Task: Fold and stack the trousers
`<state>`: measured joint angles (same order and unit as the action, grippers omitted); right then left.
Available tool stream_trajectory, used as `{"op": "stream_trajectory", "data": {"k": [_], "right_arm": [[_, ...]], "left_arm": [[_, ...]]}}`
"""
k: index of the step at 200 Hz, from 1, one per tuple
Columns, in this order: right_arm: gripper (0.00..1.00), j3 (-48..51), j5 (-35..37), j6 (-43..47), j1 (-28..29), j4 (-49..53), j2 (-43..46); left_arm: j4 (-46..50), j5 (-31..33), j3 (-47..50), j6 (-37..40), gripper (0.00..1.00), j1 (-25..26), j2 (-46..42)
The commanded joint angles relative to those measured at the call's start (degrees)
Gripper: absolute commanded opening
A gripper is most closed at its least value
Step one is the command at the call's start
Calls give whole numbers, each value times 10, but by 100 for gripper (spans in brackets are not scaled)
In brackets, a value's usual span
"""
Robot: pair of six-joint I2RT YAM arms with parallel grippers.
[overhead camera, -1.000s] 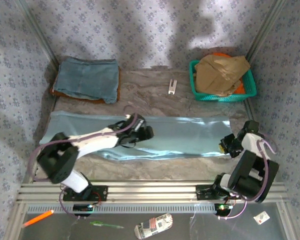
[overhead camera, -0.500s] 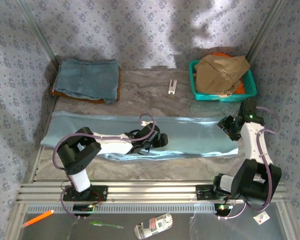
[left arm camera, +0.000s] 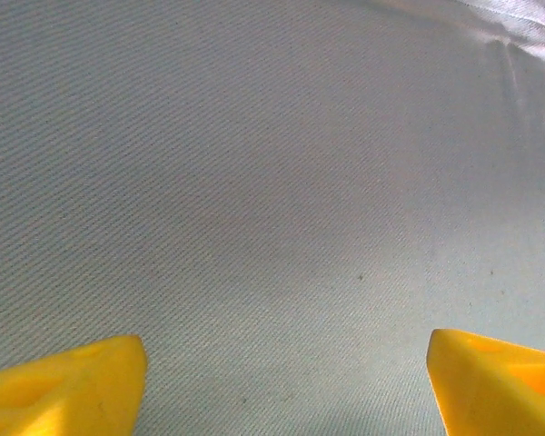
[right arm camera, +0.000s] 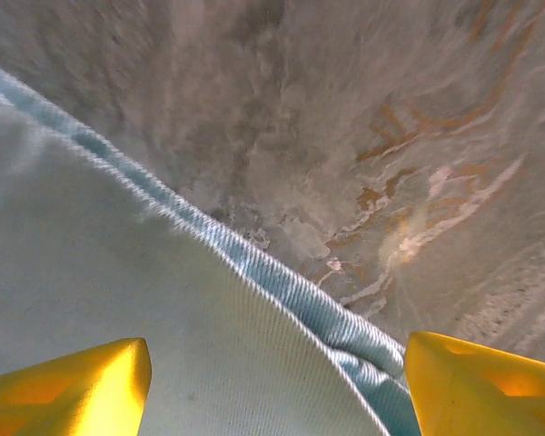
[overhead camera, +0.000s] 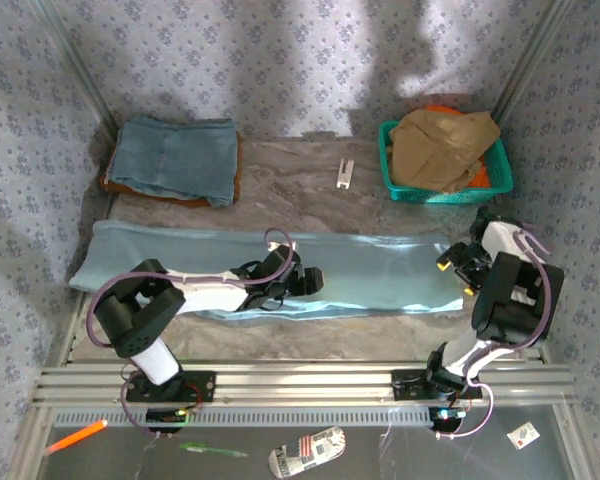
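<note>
1. The left gripper's yellow fingertips (left arm camera: pixel 68 386) are cut off by the bottom edge of the left wrist view, and the trousers (left arm camera: pixel 272 182) run past every edge.
2. The right gripper's fingertips (right arm camera: pixel 68 386) are cropped the same way; the table (right arm camera: pixel 345 109) beyond is blurred.
3. From above, the left arm (overhead camera: pixel 210 285) covers part of the trousers' middle.
4. A tan garment (overhead camera: pixel 440 145) hides most of the green basket's (overhead camera: pixel 445 196) inside.
5. A white object (overhead camera: pixel 346 173) is too small to identify.

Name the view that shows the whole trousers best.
Top external: the trousers lie stretched full length across the table. The left wrist view gives close-up weave; the right wrist view, a hemmed edge on the marbled table.
</note>
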<state>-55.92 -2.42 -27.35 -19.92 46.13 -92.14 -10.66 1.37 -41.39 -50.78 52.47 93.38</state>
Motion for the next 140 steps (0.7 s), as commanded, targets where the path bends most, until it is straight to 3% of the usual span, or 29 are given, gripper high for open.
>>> {"op": "stream_trajectory", "data": {"k": [1, 23, 51, 63, 82, 99, 140], "right_arm": [[75, -4, -5, 8, 14, 17, -15], [74, -3, -2, -1, 10, 18, -46], [60, 1, -41, 8, 19, 5, -79], [47, 9, -62, 7, 22, -7, -70], [17, 15, -104, 2, 14, -19, -49], [0, 18, -137, -2, 4, -24, -16], [0, 12, -174, -24, -17, -6, 100]], "left_arm": [[76, -4, 23, 24, 83, -6, -17], [74, -7, 28, 27, 83, -12, -34], [67, -7, 32, 28, 83, -15, -39], [62, -10, 33, 27, 83, -16, -37], [59, -15, 33, 25, 83, -17, -36], [61, -15, 32, 26, 83, -17, -39], [120, -27, -15, 70, 86, -33, -67]]}}
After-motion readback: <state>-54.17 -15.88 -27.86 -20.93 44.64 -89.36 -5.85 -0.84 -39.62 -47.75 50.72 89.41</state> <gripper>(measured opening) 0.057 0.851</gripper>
